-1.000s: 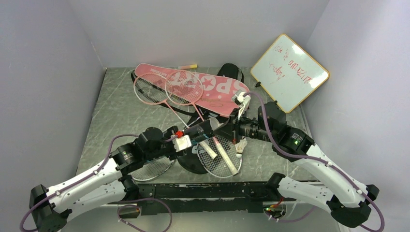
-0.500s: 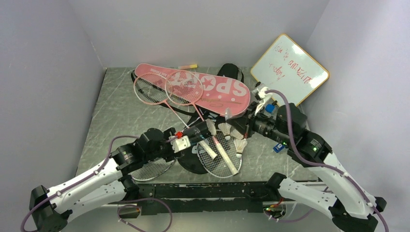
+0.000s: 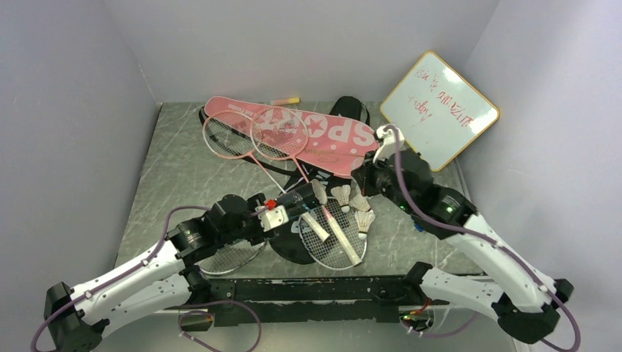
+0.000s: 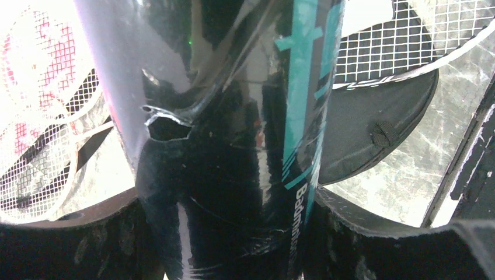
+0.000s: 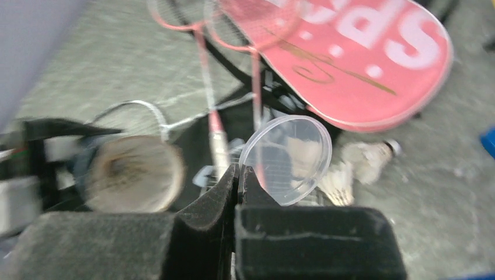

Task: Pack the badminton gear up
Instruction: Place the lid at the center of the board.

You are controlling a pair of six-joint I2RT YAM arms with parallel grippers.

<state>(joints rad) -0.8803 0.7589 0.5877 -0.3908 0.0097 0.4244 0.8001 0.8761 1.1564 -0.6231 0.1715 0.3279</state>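
My left gripper [image 3: 282, 213] is shut on the dark tube [image 3: 298, 199], which fills the left wrist view [image 4: 233, 146] between my jaws. The tube's open end [image 5: 134, 173] faces my right gripper [image 5: 238, 175], which is shut on the rim of a clear round lid [image 5: 289, 157]. In the top view the right gripper [image 3: 364, 178] hovers right of the tube mouth. Several white shuttlecocks [image 3: 345, 196] lie between them. Two pink rackets [image 3: 279, 133] lie on the pink "SPORT" cover [image 3: 326, 136]. White rackets [image 3: 334, 240] lie over the black cover [image 3: 293, 248].
The wood-framed whiteboard [image 3: 438, 110] leans at the back right, close behind my right arm. A small pink-yellow marker [image 3: 284, 100] lies at the back wall. Black straps run under the pink cover. The table's front edge is just below the white rackets.
My right gripper has drawn back to the right from the tube mouth with the lid, then swung slightly left. The shuttlecocks now show. The left arm has held still.
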